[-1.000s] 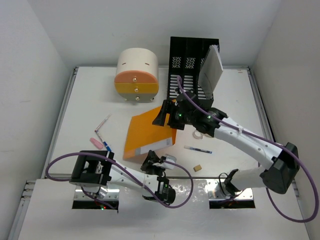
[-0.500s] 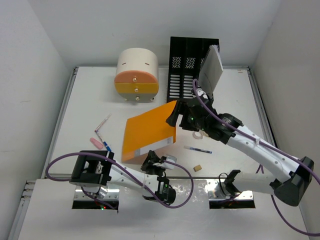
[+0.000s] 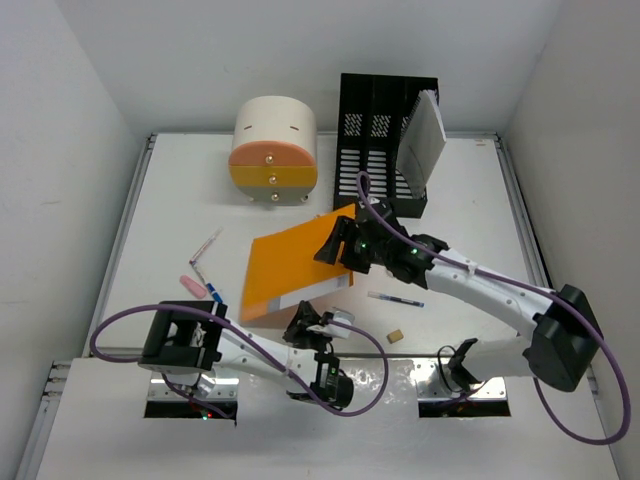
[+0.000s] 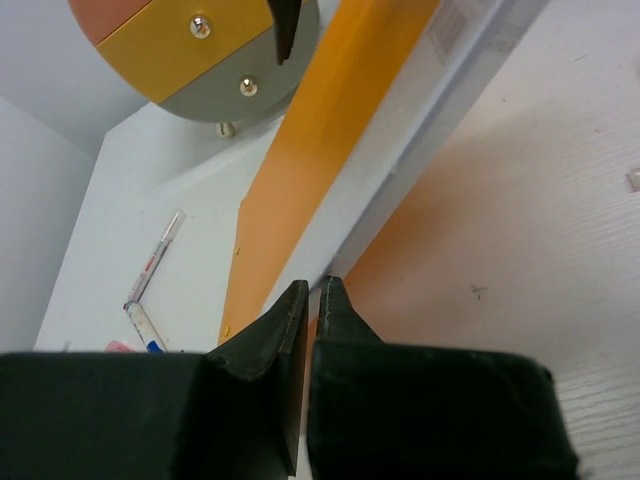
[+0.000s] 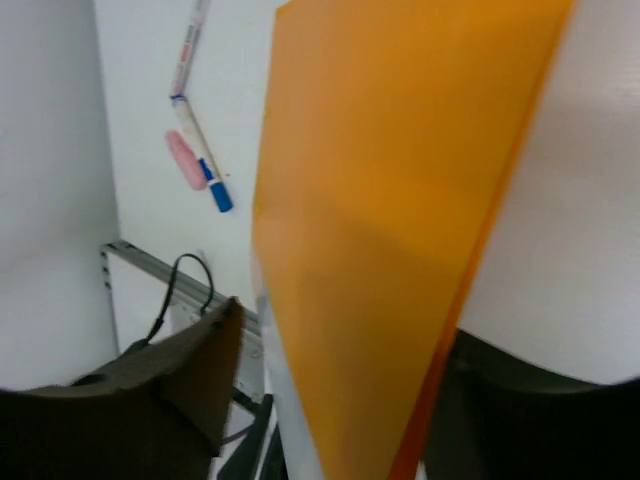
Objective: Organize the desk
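The white desk [image 3: 170,210] holds an orange folder [image 3: 290,272] with a white spine. The folder's far right edge is raised and its near edge is held up off the desk. My right gripper [image 3: 340,246] is closing on that raised edge. In the right wrist view the folder [image 5: 390,200] fills the gap between the fingers [image 5: 195,370] of my right gripper [image 5: 340,400]. My left gripper [image 3: 305,324] is shut, and its tips [image 4: 312,292] are right at the folder's near edge [image 4: 340,140]. It holds that near edge.
A round cream drawer unit [image 3: 274,150] stands at the back. A black file rack [image 3: 380,130] beside it holds a grey notebook [image 3: 424,140]. Pens [image 3: 205,250] and a pink eraser [image 3: 191,286] lie at the left. A pen [image 3: 395,299] and a small brown block [image 3: 395,337] lie at the right.
My right gripper moved down at the folder's raised edge. The left arm has not moved.
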You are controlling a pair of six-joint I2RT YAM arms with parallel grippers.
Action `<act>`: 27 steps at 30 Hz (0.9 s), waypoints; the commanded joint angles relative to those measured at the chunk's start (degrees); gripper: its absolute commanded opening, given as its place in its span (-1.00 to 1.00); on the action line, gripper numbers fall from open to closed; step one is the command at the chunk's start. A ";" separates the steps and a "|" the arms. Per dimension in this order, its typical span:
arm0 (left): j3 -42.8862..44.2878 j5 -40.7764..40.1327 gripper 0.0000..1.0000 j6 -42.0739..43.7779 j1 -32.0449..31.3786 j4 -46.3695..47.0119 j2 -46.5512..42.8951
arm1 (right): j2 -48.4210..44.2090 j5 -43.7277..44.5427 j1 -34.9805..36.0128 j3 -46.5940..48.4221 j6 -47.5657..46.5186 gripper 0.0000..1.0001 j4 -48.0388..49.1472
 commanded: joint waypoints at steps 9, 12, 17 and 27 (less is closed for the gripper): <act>3.98 -4.52 -0.26 0.84 1.24 0.07 -4.46 | -3.32 -0.90 0.12 4.47 -0.40 -1.00 2.60; 7.94 -4.61 0.16 2.34 1.15 0.07 -8.94 | -3.76 1.57 0.12 6.59 -2.51 -1.00 -1.27; 16.45 -2.95 0.23 9.19 -2.01 0.07 -18.25 | -3.94 3.06 0.12 10.10 -4.89 -1.00 -3.65; 18.59 -0.65 0.15 16.57 -3.60 1.30 -29.16 | -4.47 5.26 0.12 21.68 -13.13 -1.00 -13.03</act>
